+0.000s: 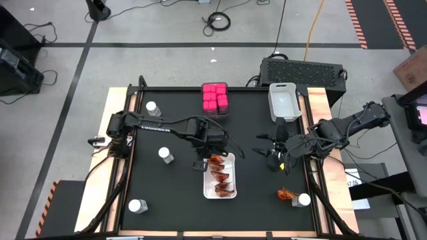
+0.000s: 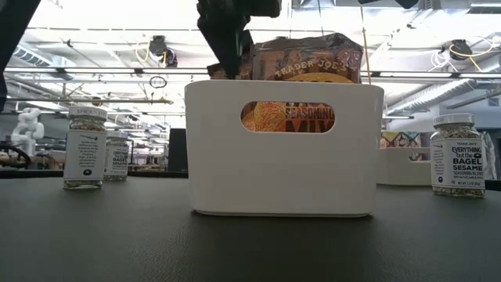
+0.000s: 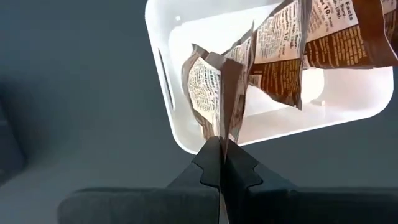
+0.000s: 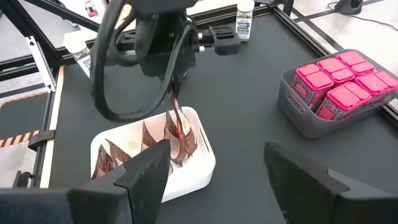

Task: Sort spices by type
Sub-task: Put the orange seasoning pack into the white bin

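A white bin (image 1: 208, 192) stands in the middle of the table, with red-orange packets (image 1: 222, 179) upright inside it. My left gripper (image 3: 222, 157) is above the bin's far end, shut on one more packet (image 3: 211, 87). My right gripper (image 4: 217, 180) hovers open to the right of the bin, with nothing between its fingers. A loose packet (image 1: 285, 195) lies at the near right beside a white-capped jar (image 1: 304, 199). Pink boxes (image 1: 215, 98) fill a grey bin at the far edge. Other jars (image 1: 165, 155) stand on the table's left half. My left gripper pinches the packet's top edge (image 3: 222, 132) between its two shut fingers. The fingers come from above and point steeply down. The packet hangs below them (image 4: 180, 134), with its lower part inside the white bin's far end; whether it touches the bin's floor I cannot tell.
An empty light grey bin (image 1: 283, 100) sits at the far right. Jars stand at the far left (image 1: 153, 108) and near left (image 1: 138, 207). In the low view, jars (image 2: 86, 146) (image 2: 458, 154) flank the white bin (image 2: 286, 176).
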